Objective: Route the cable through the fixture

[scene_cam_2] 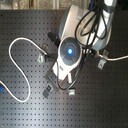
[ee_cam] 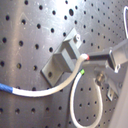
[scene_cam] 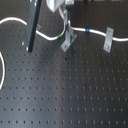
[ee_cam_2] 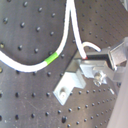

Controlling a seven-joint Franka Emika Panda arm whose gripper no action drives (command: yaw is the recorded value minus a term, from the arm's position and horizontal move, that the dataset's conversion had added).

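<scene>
The white cable [scene_cam: 47,36] runs across the black perforated board in the first exterior view, with a green band [scene_cam: 61,36] and a blue band [scene_cam: 88,31]. The grey metal fixture [scene_cam: 68,40] leans just below the cable between the two bands. My gripper [scene_cam: 67,22] hangs right above it and is shut on the cable. In the first wrist view my gripper [ee_cam: 90,57] pinches the cable next to the fixture [ee_cam: 62,57]. In the second wrist view the green band [ee_cam_2: 50,60] lies beside the fixture [ee_cam_2: 70,82]. In the second exterior view the arm hides the grasp.
A second similar clip [scene_cam: 108,39] stands at the first exterior view's right, with the cable passing by it. A dark bracket on my arm hangs at the upper left. In the second exterior view the cable's slack loops at the left [scene_cam_2: 12,55] and further clips [scene_cam_2: 102,62] stand around the arm.
</scene>
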